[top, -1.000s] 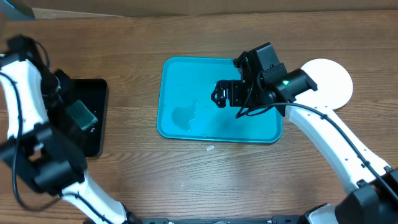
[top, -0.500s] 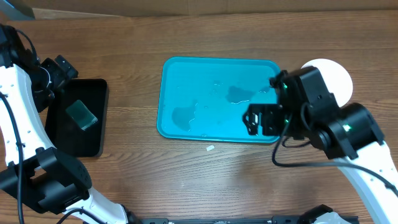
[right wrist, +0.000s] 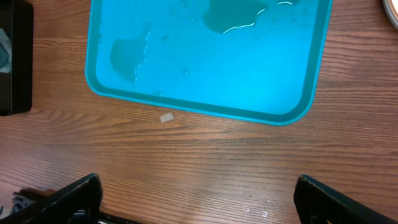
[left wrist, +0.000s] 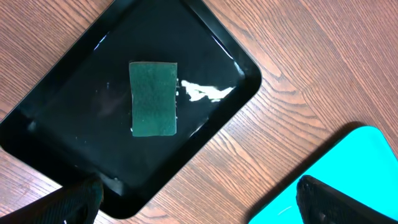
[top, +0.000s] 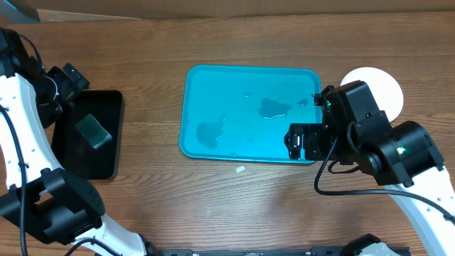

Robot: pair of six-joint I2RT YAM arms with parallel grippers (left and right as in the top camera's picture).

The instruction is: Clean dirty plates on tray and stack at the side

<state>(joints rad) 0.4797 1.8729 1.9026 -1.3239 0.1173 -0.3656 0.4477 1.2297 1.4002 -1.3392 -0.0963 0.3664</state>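
Note:
The turquoise tray (top: 213, 92) lies mid-table and holds only water puddles (top: 274, 108); its wet floor (right wrist: 205, 56) fills the top of the right wrist view. To its right a white plate (top: 377, 84) rests on the table, partly hidden by my right arm; most of it shows. My right gripper (top: 302, 141) hovers open over the tray's front right corner, and between its fingers (right wrist: 199, 202) is bare wood. At the black tray's far left corner, my left gripper (top: 65, 84) is open, with nothing held (left wrist: 199, 205).
A black tray (top: 106, 153) sits at the left with a green sponge (top: 94, 130) lying in it (left wrist: 153, 98). A small white scrap (top: 241, 169) lies on the wood in front of the turquoise tray.
My left gripper opened, left the sponge in the black tray and pulled back to the upper left. My right arm swung from over the turquoise tray toward its front right corner.

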